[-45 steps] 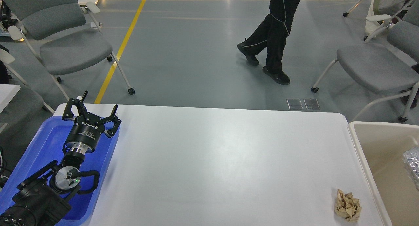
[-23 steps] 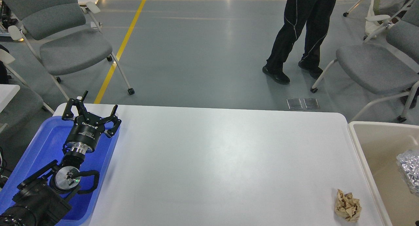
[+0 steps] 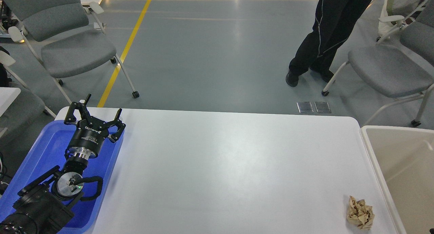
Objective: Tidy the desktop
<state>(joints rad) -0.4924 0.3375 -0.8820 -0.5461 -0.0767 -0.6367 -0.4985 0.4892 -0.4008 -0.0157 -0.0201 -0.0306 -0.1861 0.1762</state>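
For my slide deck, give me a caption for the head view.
Open left gripper over blue tray; crumpled paper left on desktop.

Open passage across the large white smooth tabletop [image 3: 230,166], from centre to far edge. Obstructed at left by the shallow blue plastic tray [image 3: 40,152], with the black left arm lying over it and the left gripper [image 3: 96,116] above the tray's far right corner, fingers spread. Single obstacle near the front right corner: a crumpled brown paper ball [image 3: 360,212]. Bounded at right by the beige plastic bin [image 3: 373,152], just beside the tabletop edge.
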